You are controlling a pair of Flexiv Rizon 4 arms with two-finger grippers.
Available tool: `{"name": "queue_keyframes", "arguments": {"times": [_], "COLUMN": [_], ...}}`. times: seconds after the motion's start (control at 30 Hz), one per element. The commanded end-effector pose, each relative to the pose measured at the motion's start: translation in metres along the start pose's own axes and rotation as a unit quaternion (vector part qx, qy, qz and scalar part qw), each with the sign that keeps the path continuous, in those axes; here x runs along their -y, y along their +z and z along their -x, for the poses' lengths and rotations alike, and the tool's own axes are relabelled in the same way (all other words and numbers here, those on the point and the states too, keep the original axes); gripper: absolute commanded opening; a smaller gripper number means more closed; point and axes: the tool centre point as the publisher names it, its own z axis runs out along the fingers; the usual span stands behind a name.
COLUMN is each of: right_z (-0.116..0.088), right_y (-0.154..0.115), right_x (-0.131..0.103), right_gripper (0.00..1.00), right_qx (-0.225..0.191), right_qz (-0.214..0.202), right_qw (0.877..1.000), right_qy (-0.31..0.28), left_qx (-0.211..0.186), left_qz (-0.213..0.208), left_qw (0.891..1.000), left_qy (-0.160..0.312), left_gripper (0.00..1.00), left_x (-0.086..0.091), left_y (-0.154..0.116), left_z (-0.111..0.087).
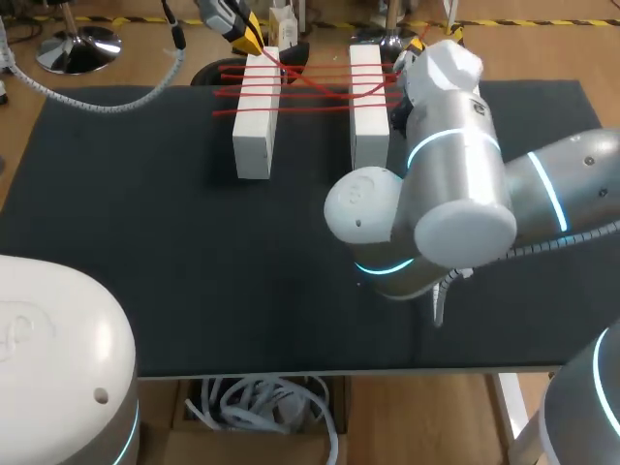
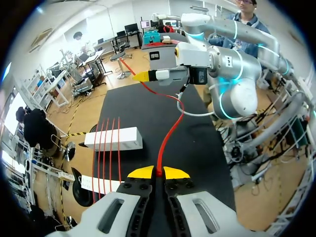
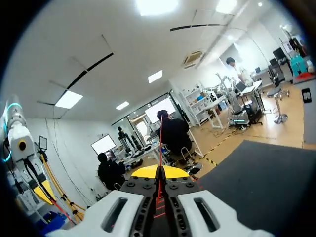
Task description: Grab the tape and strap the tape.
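Near the table's far edge we see two blocks side by side and apart, the left block and the right block, each running far to near. The tape lies across both tops in several strands. Our left gripper hangs behind the left block and our right gripper to the right of the right block's far end. The tape runs between them, pinched in each.

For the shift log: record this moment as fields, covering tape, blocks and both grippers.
red tape: several strands stretched across both blocks, with one loose run between the grippers
left white block: lies on the black table
right white block: lies beside the left one, apart from it
left gripper: shut on the red tape, past the left block's far end
right gripper: shut on the red tape, near the right block's far end
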Motion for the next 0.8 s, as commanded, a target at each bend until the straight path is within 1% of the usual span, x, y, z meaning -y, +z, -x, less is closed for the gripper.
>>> {"name": "queue_keyframes", "arguments": {"times": [0.03, 0.53, 0.63, 0.67, 0.7, 0.8], "right_z": [-0.008, -0.008, -0.012, -0.015, -0.018, -0.032], "right_y": [-0.001, -0.001, -0.002, -0.002, -0.003, -0.005], "right_x": [0.003, 0.003, -0.001, -0.003, -0.004, -0.010], "right_gripper": [0.00, 0.00, 0.00, 0.00, 0.00, 0.00], "right_qx": [0.023, 0.023, 0.003, -0.007, -0.017, -0.041], "right_qz": [0.043, 0.043, 0.057, 0.064, 0.071, 0.096], "right_qw": [0.976, 0.976, 0.974, 0.970, 0.964, 0.939], "right_qy": [-0.212, -0.212, -0.219, -0.233, -0.256, -0.327], "left_qx": [-0.001, -0.001, -0.001, -0.001, -0.001, -0.001], "left_qz": [0.002, 0.002, 0.002, 0.002, 0.002, 0.002], "left_qw": [1.000, 1.000, 1.000, 1.000, 1.000, 1.000], "left_qy": [-0.001, -0.001, -0.001, -0.001, -0.001, -0.001], "left_gripper": [0.00, 0.00, 0.00, 0.00, 0.00, 0.00], "left_x": [0.001, 0.001, 0.001, 0.001, 0.001, 0.001], "left_y": [-0.001, -0.001, -0.001, -0.001, -0.001, -0.001], "left_z": [0.001, 0.001, 0.001, 0.001, 0.001, 0.001]}}
